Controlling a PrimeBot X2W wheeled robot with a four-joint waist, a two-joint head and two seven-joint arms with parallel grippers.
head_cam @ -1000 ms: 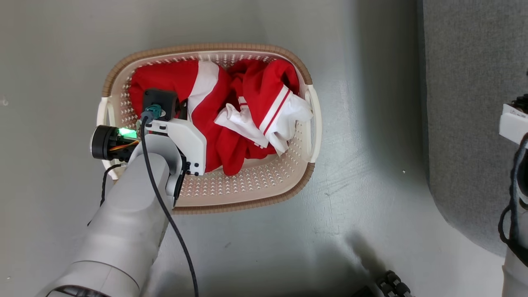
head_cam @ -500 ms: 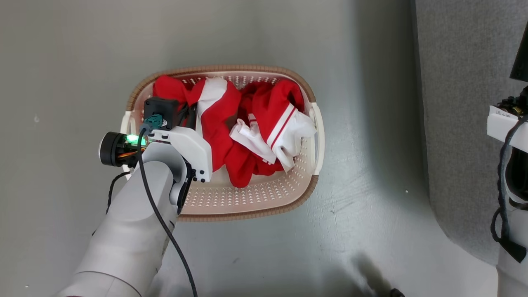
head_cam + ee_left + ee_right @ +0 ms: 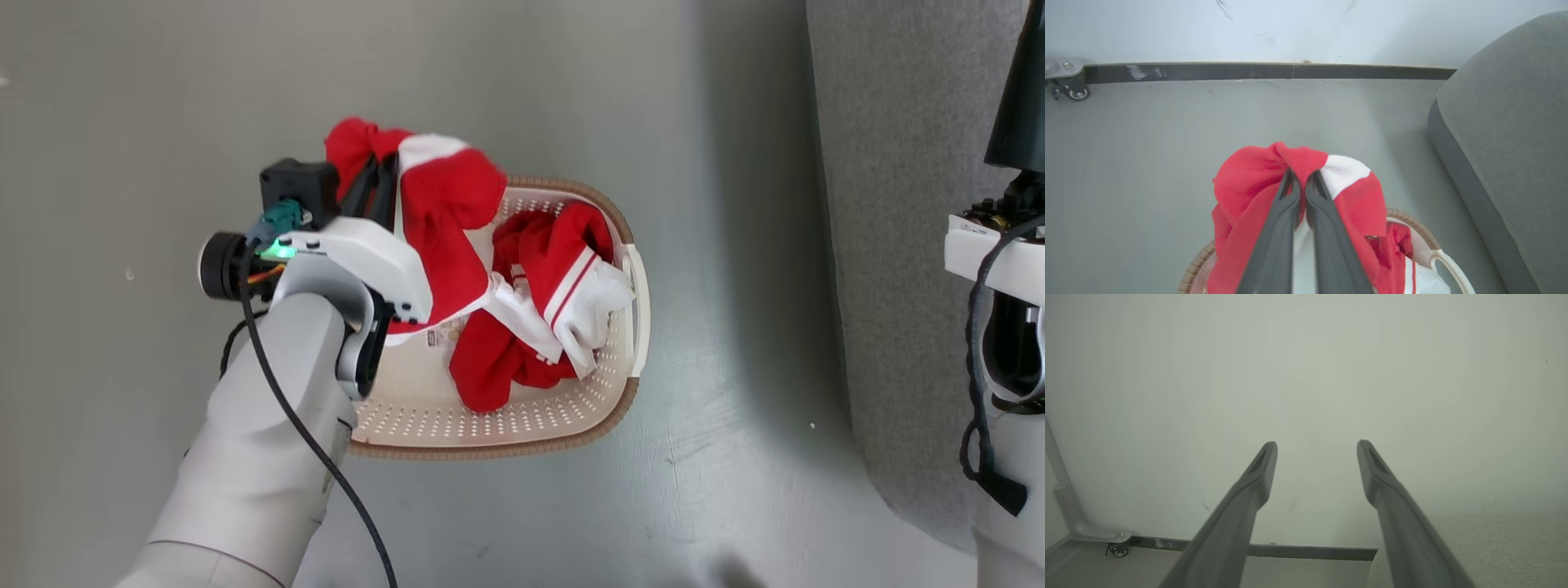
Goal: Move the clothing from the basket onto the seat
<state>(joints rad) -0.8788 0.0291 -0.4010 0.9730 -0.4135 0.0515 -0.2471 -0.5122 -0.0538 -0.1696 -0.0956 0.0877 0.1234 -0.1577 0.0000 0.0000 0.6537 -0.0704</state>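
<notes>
left forearm (image 3: 261, 433) — pale grey | cable (image 3: 314, 449) — black | left tool (image 3: 1301, 177) — dark

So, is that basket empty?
No, red and white clothing lies inside the basket, besides the garment gripped by the left claw.

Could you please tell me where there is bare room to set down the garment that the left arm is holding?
The grey seat is bare along its visible top, bordered by the floor strip beside the basket. The basket's near end is bare too; its right half is crowded with clothing.
</notes>
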